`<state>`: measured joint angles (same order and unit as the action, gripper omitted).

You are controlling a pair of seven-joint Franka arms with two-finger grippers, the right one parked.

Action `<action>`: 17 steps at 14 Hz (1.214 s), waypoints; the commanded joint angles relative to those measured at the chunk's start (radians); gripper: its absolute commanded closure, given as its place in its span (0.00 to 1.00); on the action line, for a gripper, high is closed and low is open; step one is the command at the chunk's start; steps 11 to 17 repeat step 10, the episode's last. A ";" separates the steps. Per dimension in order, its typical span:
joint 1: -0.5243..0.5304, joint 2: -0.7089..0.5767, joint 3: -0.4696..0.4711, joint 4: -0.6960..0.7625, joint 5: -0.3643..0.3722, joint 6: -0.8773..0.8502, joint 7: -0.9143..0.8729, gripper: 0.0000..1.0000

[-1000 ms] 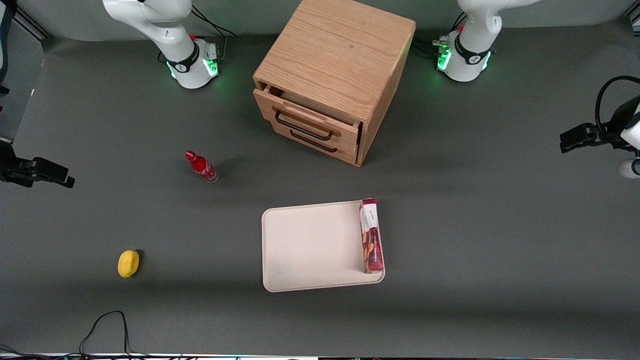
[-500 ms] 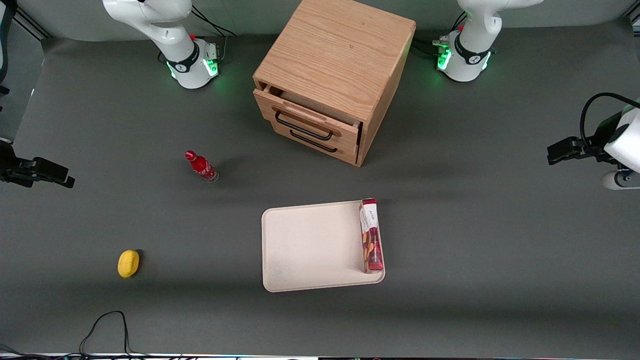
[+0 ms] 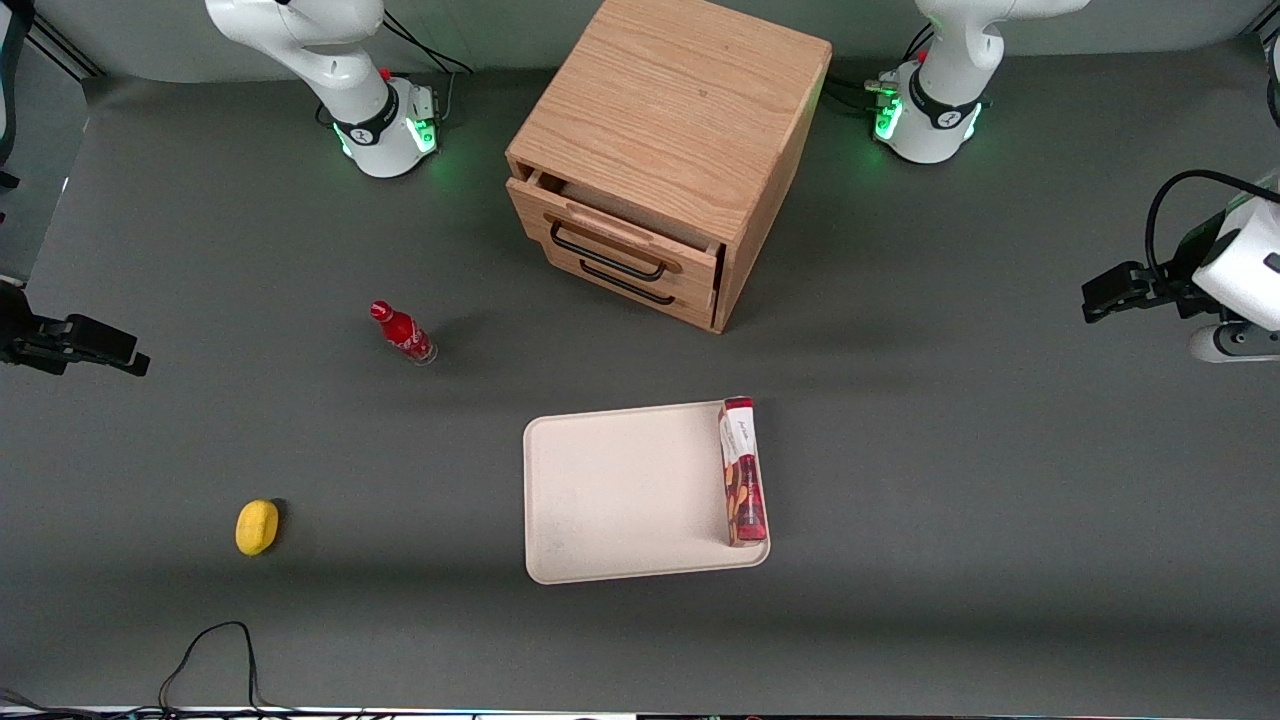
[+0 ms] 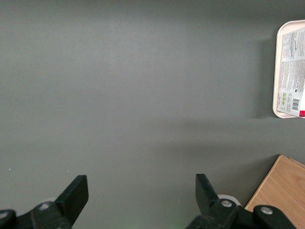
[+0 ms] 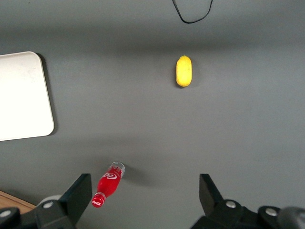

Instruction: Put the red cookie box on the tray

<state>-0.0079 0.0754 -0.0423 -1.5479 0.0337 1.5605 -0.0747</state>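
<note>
The red cookie box point(image 3: 742, 470) stands on its thin edge on the cream tray point(image 3: 620, 490), along the tray's rim toward the working arm's end. My left gripper point(image 3: 1100, 298) hovers over bare mat at the working arm's end of the table, well apart from the box and tray. In the left wrist view the gripper point(image 4: 140, 180) is open with nothing between its fingers, only grey mat below. That view also catches the box's white label face point(image 4: 291, 71) and the tray rim point(image 4: 276, 95).
A wooden drawer cabinet point(image 3: 665, 160) with its top drawer slightly open stands farther from the front camera than the tray. A small red bottle point(image 3: 402, 333) and a yellow object point(image 3: 257, 526) lie toward the parked arm's end. A black cable point(image 3: 215, 650) loops near the front edge.
My left gripper has drifted a little inward from the table's end, toward the tray's side. The cookie box and tray have not moved.
</note>
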 commanded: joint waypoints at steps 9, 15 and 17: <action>-0.009 -0.019 0.016 0.015 -0.060 -0.097 0.070 0.00; -0.009 -0.019 0.016 0.015 -0.060 -0.097 0.072 0.00; -0.009 -0.019 0.016 0.015 -0.060 -0.097 0.072 0.00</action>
